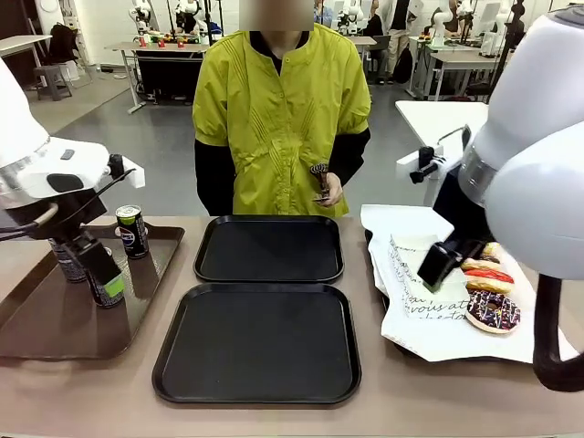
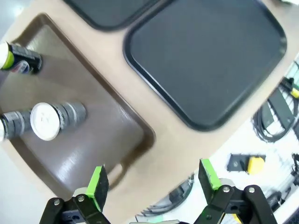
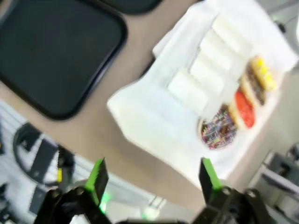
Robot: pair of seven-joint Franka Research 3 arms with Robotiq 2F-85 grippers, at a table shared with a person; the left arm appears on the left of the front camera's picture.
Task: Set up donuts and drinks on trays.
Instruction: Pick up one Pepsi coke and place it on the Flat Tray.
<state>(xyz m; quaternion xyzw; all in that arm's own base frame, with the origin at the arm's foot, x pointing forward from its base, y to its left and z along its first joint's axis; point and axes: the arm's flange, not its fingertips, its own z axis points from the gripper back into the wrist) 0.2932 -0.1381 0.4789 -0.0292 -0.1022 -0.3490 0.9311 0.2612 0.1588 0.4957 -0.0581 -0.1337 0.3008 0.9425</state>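
Left gripper (image 2: pixel 153 177) and right gripper (image 3: pixel 152 178) are hovering, jaws apart, empty; drinks (image 2: pixel 56 119) are standing close together, so grabbing one is risking toppling its neighbour.

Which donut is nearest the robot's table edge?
The dark sprinkled donut, at the row's near end; the red-topped donut lies behind it.
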